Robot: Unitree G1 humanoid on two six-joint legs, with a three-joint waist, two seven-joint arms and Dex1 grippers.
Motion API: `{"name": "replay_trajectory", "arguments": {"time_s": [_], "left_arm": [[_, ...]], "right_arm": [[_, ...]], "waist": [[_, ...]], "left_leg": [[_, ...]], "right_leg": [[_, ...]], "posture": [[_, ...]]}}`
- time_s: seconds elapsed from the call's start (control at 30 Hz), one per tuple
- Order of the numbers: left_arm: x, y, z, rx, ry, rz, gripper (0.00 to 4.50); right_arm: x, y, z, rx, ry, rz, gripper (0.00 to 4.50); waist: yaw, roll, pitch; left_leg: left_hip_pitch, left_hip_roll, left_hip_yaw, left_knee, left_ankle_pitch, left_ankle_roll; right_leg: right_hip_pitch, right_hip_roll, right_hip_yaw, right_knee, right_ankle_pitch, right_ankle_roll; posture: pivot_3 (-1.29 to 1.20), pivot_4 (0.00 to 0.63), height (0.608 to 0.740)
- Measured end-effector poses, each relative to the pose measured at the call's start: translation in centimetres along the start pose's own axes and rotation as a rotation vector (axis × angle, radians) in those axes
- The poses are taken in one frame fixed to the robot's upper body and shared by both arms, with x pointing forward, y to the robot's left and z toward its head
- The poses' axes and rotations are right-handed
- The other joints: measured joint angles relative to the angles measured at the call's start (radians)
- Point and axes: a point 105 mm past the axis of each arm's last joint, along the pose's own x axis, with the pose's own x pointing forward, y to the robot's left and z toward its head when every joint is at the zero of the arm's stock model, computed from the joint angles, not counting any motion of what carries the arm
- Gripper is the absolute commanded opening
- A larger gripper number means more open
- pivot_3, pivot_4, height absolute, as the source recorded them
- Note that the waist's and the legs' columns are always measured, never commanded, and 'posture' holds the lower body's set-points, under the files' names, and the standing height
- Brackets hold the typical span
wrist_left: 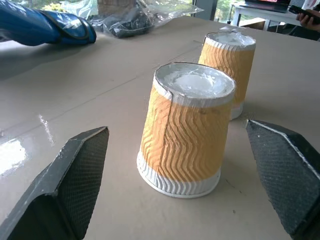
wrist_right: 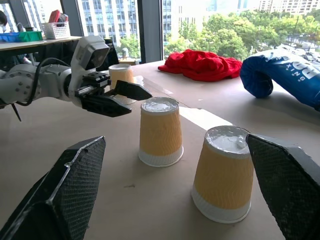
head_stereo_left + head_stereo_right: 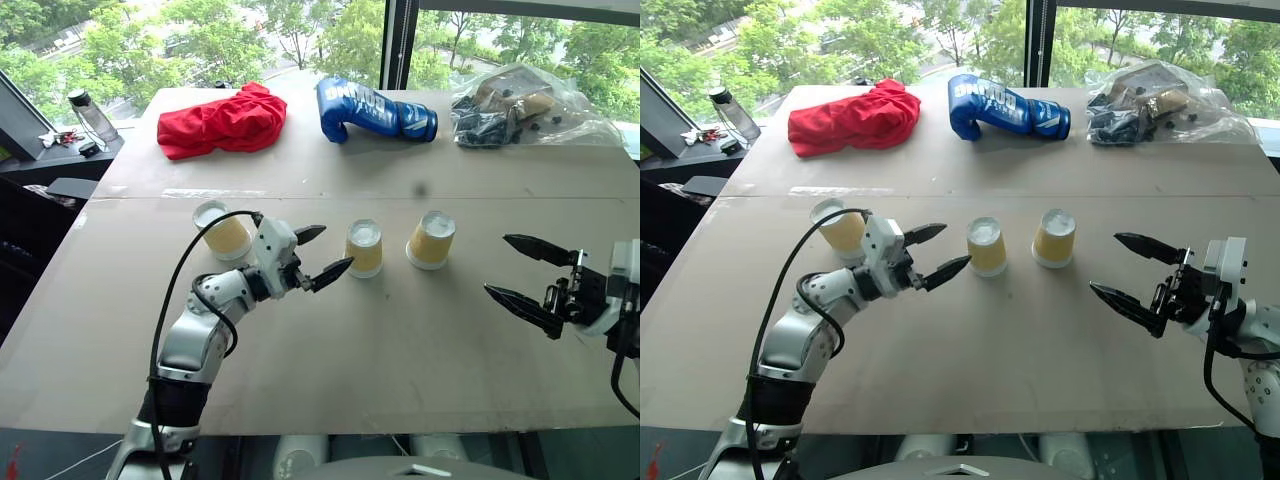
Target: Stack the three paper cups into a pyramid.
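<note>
Three paper cups stand base-up in a row on the tan table (image 3: 330, 350): the left cup (image 3: 224, 233), the middle cup (image 3: 364, 247) and the right cup (image 3: 432, 239). They stand apart, none resting on another. My left gripper (image 3: 336, 247) is open, level with the middle cup and just to its left, its fingertips short of the cup wall. In the left wrist view the middle cup (image 1: 186, 130) stands between and beyond my two fingers (image 1: 75, 185). My right gripper (image 3: 496, 264) is open and empty, well to the right of the right cup (image 2: 225, 172).
At the back of the table lie a red cloth (image 3: 222, 122), a blue boxing glove (image 3: 372, 110) and a clear plastic bag of dark items (image 3: 520, 108). A bottle (image 3: 92, 115) stands on a side surface at the far left.
</note>
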Motion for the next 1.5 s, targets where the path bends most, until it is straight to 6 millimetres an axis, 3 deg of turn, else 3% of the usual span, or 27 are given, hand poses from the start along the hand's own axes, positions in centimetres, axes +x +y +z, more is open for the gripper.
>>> {"name": "replay_trajectory", "arguments": {"time_s": [0.13,0.27,0.37,0.43,0.5,0.57,0.77,1.2,1.47,1.5], "left_arm": [[1.3,0.1,-0.8,0.003,0.003,-0.063,4.5],[2.5,0.4,-0.2,0.019,-0.022,-0.117,4.5],[3.3,0.2,0.0,0.011,-0.031,-0.166,3.79],[3.6,0.1,0.0,0.009,-0.027,-0.183,2.64],[3.7,0.2,0.0,0.011,-0.027,-0.189,1.87],[3.7,0.1,0.0,0.016,-0.031,-0.194,1.54],[4.1,-0.1,0.1,0.029,-0.043,-0.197,1.52],[8.4,0.3,0.1,0.081,-0.071,-0.15,1.52],[9.0,0.1,0.1,0.076,-0.073,-0.172,1.52],[9.0,0.1,0.1,0.071,-0.072,-0.173,1.99]], "right_arm": [[-0.2,0.8,-0.2,0.016,0.02,-0.001,4.43],[-0.1,0.8,0.0,0.005,0.018,-0.014,4.43],[-0.2,0.8,-0.1,0.003,0.02,-0.02,4.5],[-0.3,0.8,-0.1,-0.002,0.021,-0.019,4.5],[-0.4,0.8,-0.2,-0.002,0.022,-0.014,4.5],[-0.6,0.7,-0.4,0.0,0.022,-0.019,4.5],[-1.0,0.7,-0.8,0.001,0.024,-0.024,4.5],[-0.9,0.2,-0.7,-0.035,0.029,-0.072,4.5],[-0.8,0.0,-0.6,-0.043,0.03,-0.083,4.5],[-0.8,-0.1,-0.6,-0.044,0.03,-0.085,4.5]], "waist": [[-0.004,0.0,0.0],[-0.003,0.0,0.0],[-0.002,0.0,0.0],[-0.003,0.0,0.0],[-0.003,0.0,0.0],[-0.003,0.0,0.0],[-0.001,0.0,0.0],[0.011,-0.001,0.0],[0.011,-0.001,0.0],[0.011,-0.001,0.0]], "left_leg": [[0.0,0.0,0.0,0.001,0.0,0.0],[0.0,0.0,-0.001,0.001,0.0,0.0],[0.0,0.0,0.0,0.001,0.0,0.0],[0.0,0.0,0.0,0.001,0.0,0.0],[0.0,0.0,-0.001,0.001,0.0,0.0],[0.0,0.0,-0.001,0.001,0.0,0.0],[0.0,0.0,-0.001,0.002,0.0,0.0],[-0.001,0.0,-0.001,0.002,0.0,0.0],[-0.001,0.0,-0.001,0.002,0.0,0.0],[-0.001,0.0,-0.001,0.002,0.0,0.0]], "right_leg": [[0.0,0.0,0.001,0.0,0.0,0.0],[0.0,0.001,0.0,0.001,0.0,0.0],[0.0,0.001,0.0,0.0,0.0,0.0],[0.0,0.001,0.0,0.0,0.0,0.0],[0.0,0.001,0.0,0.001,0.0,0.0],[0.0,0.001,0.0,0.001,0.0,0.0],[0.0,0.001,0.0,0.001,0.0,0.0],[0.0,0.001,-0.001,0.001,0.0,0.0],[0.0,0.002,-0.001,0.001,0.0,0.0],[0.0,0.001,-0.001,0.001,0.0,0.0]], "posture": [[0.0,0.15,0.74],[0.0,0.15,0.74],[0.0,0.15,0.74],[0.0,0.15,0.74],[0.0,0.15,0.74],[0.0,0.15,0.74],[0.0,0.15,0.74],[0.0,0.15,0.74],[0.0,0.15,0.74],[0.0,0.15,0.74]]}}
